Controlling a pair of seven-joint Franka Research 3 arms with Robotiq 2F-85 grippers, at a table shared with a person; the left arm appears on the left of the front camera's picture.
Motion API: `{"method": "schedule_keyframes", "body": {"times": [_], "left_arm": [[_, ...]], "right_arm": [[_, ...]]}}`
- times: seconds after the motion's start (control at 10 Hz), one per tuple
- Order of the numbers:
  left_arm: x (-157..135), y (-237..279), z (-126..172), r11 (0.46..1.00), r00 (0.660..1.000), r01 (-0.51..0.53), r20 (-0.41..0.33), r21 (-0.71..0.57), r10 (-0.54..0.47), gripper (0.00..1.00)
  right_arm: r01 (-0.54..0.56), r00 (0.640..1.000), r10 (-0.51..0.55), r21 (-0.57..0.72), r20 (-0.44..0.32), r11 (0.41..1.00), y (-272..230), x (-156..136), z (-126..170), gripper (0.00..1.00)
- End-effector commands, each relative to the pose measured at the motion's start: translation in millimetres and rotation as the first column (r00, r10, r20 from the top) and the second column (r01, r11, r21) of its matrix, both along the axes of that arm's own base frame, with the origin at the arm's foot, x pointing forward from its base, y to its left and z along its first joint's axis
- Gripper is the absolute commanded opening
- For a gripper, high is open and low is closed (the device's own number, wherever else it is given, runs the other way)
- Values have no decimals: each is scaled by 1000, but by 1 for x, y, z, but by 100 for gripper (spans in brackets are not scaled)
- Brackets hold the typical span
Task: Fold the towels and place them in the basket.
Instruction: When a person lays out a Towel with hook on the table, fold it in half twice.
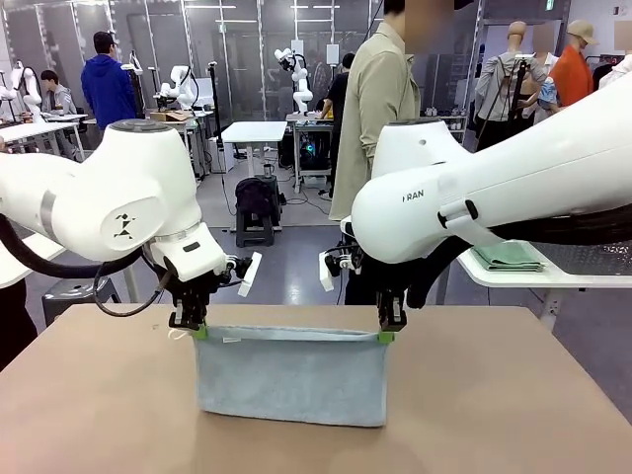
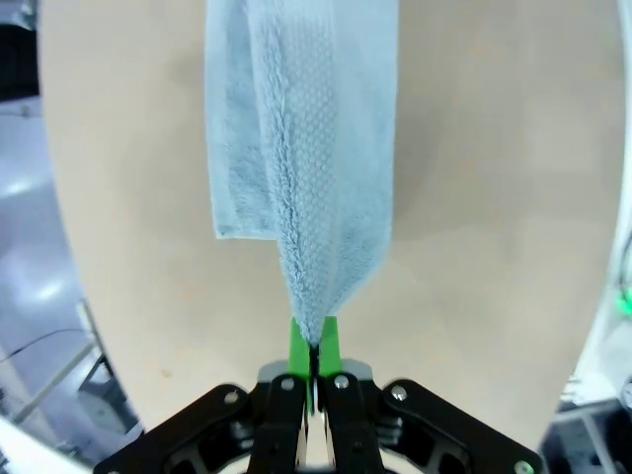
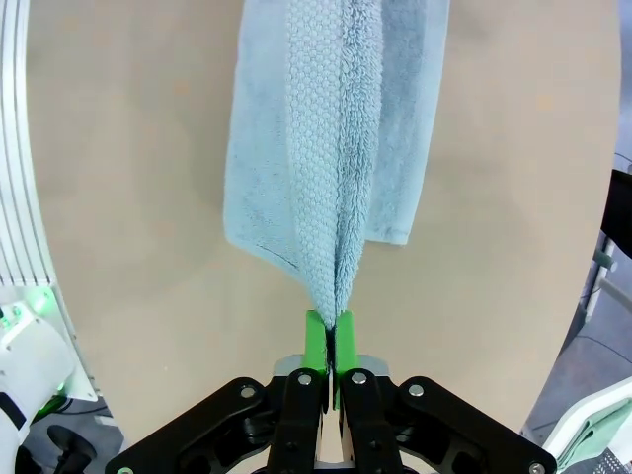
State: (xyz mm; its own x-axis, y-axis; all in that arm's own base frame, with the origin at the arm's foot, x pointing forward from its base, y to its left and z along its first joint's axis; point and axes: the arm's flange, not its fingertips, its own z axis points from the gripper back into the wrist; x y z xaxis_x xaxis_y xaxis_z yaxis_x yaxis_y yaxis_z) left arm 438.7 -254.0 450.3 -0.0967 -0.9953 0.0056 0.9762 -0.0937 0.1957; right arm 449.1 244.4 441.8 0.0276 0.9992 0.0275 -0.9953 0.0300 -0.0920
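Observation:
A light blue-grey towel [image 1: 291, 375] hangs stretched between both grippers above the brown table [image 1: 494, 395], its lower edge touching or just above the tabletop. My left gripper [image 1: 200, 332] is shut on the towel's upper left corner, and my right gripper [image 1: 385, 337] is shut on its upper right corner. In the left wrist view the towel [image 2: 306, 178] runs away from the shut green pads [image 2: 301, 348] of my left gripper [image 2: 314, 346]. The right wrist view shows the towel [image 3: 336, 148] pinched in my right gripper [image 3: 331, 331]. The basket is out of view.
A person in a beige jacket [image 1: 380, 109] stands beyond the far edge of the table. A white side table [image 1: 592, 272] at the right carries a folded green cloth [image 1: 506, 256]. Bare tabletop lies on both sides of the towel.

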Motion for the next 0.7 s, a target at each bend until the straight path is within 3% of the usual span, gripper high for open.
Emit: {"method": "schedule_keyframes", "body": {"times": [0.0,0.6], "left_arm": [[25,8,-6,999,998,33,-44,-25,-34,4],[70,11,-66,995,982,75,-167,-60,-84,4]], "right_arm": [[-4,1000,4,25,-15,1000,-7,15,-8,4],[78,995,-73,76,-67,994,-18,43,-45,4]]}}
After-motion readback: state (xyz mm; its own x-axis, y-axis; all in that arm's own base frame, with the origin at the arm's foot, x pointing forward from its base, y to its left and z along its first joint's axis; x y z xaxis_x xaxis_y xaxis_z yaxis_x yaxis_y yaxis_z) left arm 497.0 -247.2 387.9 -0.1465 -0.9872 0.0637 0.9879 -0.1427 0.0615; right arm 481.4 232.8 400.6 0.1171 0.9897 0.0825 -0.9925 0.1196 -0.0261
